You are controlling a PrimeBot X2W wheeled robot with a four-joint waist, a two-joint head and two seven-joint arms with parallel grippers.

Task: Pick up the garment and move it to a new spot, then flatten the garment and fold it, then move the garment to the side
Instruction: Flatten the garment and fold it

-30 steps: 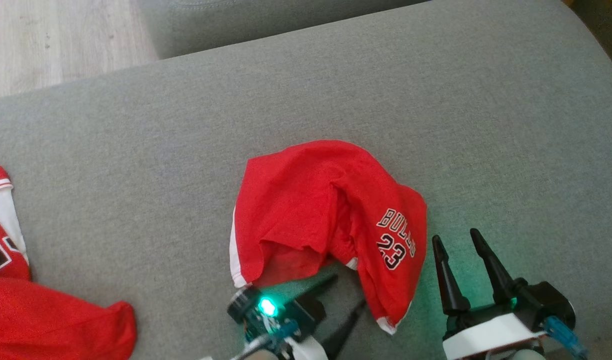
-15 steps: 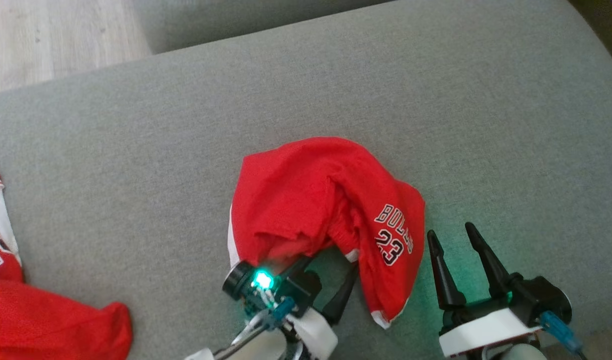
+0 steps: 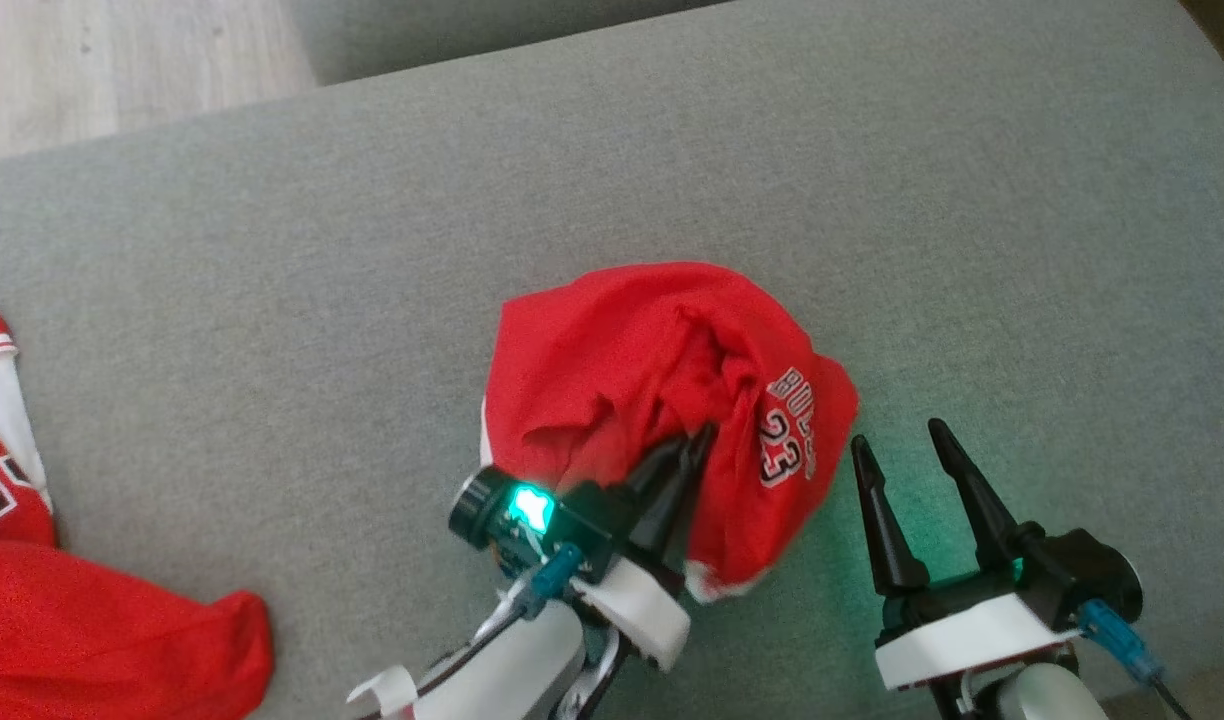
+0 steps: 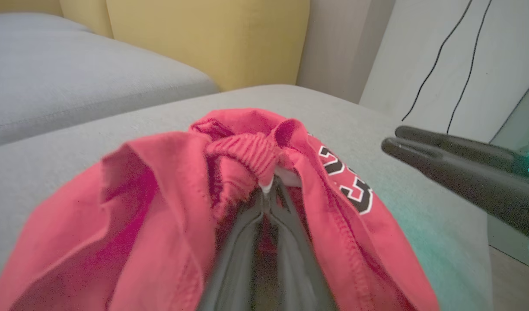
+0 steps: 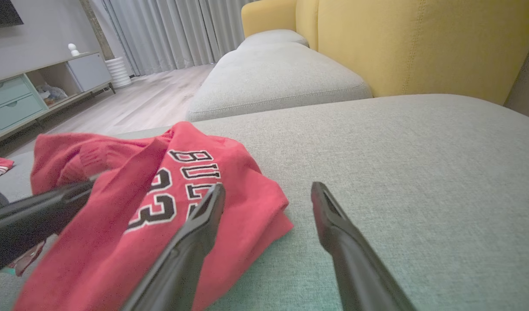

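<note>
red garment (image 3: 612,350), grey sofa (image 3: 272,280)

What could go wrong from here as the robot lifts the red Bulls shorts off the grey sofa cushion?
The left gripper pinches only a small bunch of the crumpled red fabric shorts, so they may slip free when lifted. The open right gripper stands close beside them and could snag them.

The left gripper (image 3: 700,440) and the right gripper (image 3: 897,437) each have two long black fingers (image 3: 975,505) that taper to points, set in a black block on a white housing (image 3: 962,640). A teal-green light (image 3: 530,508) glows beside a round black lens barrel (image 3: 469,510) on the left wrist. Each wrist carries a blue connector (image 3: 1112,632) with a dark cable.
</note>
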